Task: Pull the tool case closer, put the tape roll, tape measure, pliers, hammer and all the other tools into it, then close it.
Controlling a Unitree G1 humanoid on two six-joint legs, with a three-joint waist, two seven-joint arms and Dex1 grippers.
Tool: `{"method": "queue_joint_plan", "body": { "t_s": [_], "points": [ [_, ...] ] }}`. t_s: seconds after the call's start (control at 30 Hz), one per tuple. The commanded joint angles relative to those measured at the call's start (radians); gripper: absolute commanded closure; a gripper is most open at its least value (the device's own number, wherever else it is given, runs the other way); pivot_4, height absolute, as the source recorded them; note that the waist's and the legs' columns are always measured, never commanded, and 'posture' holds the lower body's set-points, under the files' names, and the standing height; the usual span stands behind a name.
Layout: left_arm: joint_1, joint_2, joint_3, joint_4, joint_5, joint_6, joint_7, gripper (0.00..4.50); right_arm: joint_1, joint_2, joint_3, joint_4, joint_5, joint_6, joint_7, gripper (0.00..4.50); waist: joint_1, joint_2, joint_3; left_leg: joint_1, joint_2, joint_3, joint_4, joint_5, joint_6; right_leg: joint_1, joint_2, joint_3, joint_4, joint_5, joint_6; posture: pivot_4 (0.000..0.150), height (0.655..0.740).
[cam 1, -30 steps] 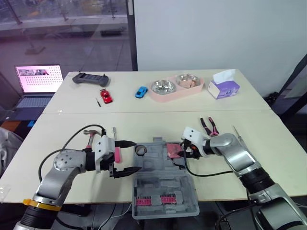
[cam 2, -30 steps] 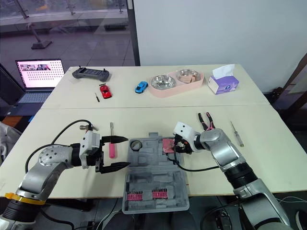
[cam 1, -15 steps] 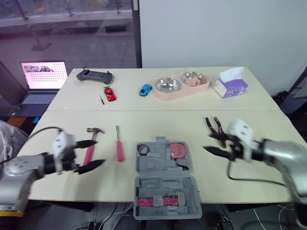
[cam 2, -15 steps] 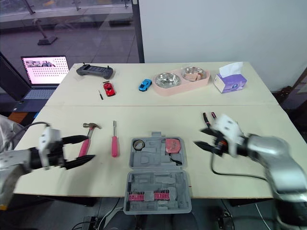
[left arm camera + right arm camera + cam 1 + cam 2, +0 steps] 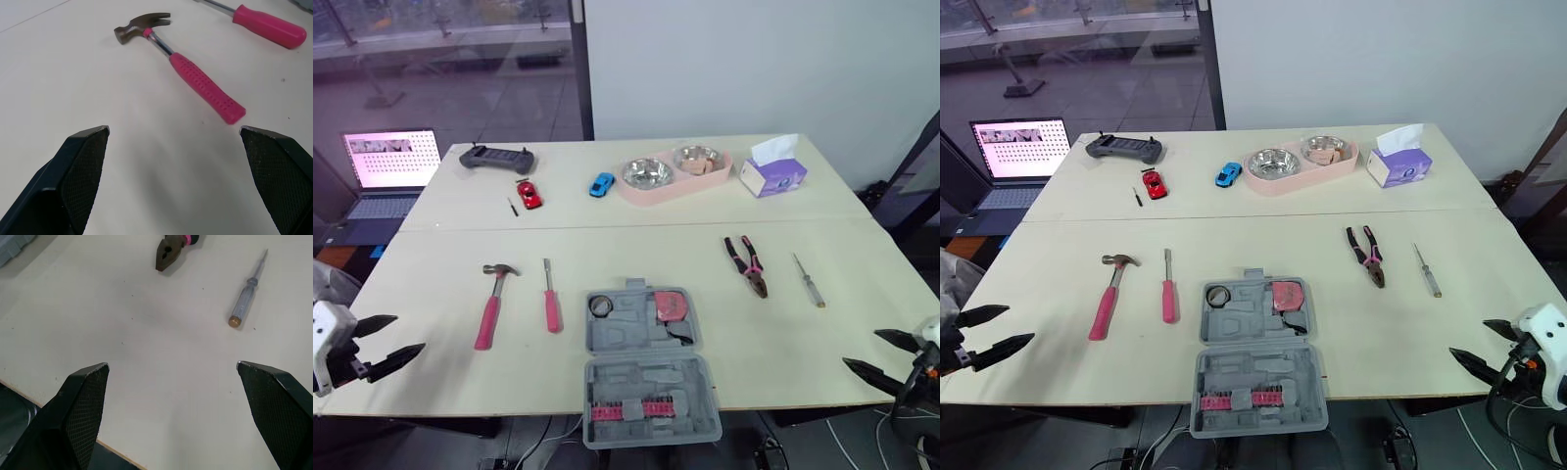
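The grey tool case lies open at the table's front middle. A tape roll and a pink tape measure rest in its far half. Left of the case lie the pink-handled hammer and a pink screwdriver. Right of it lie the pliers and a small tester screwdriver. My left gripper is open and empty at the front left edge, short of the hammer. My right gripper is open and empty at the front right edge, short of the pliers.
On the far table half stand a game controller, a red toy car, a blue toy car, a pink tray with two metal bowls and a tissue box. A laptop sits beyond the left edge.
Both grippers have drawn back from the case to the table's front corners, left going left and right going right. The tape measure and tape roll stay in the case.
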Motion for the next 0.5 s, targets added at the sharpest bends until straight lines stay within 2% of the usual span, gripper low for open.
{"method": "queue_joint_plan", "body": {
  "t_s": [0.03, 0.3, 0.5],
  "points": [
    [-0.007, 0.019, 0.010, 0.022, 0.012, -0.030, -0.002, 0.00, 0.018, 0.016, -0.009, -0.041, 0.021, -0.026, -0.024, 0.09, 0.002, 0.000, 0.000, 0.000, 0.000, 0.000, 0.000, 0.000, 0.000, 0.000, 0.000, 0.000, 0.000, 0.000, 0.000, 0.150, 0.7400],
    [-0.038, -0.035, -0.057, -0.028, 0.009, -0.008, -0.008, 0.00, 0.080, 0.088, -0.006, -0.226, 0.082, 0.072, -0.114, 0.09, 0.004, -0.001, 0.000, 0.000, 0.000, 0.000, 0.000, -0.001, -0.001, 0.001, 0.000, 0.000, 0.000, 0.000, 0.000, 0.150, 0.7400],
    [-0.155, -0.085, -0.156, -0.185, -0.022, 0.111, -0.014, 0.00, 0.099, 0.151, 0.048, -0.472, 0.135, 0.344, -0.310, 0.09, 0.006, -0.002, 0.000, 0.000, 0.000, 0.000, 0.002, -0.001, -0.001, 0.001, 0.000, 0.000, 0.000, 0.000, 0.000, 0.150, 0.7400]
  ]
}}
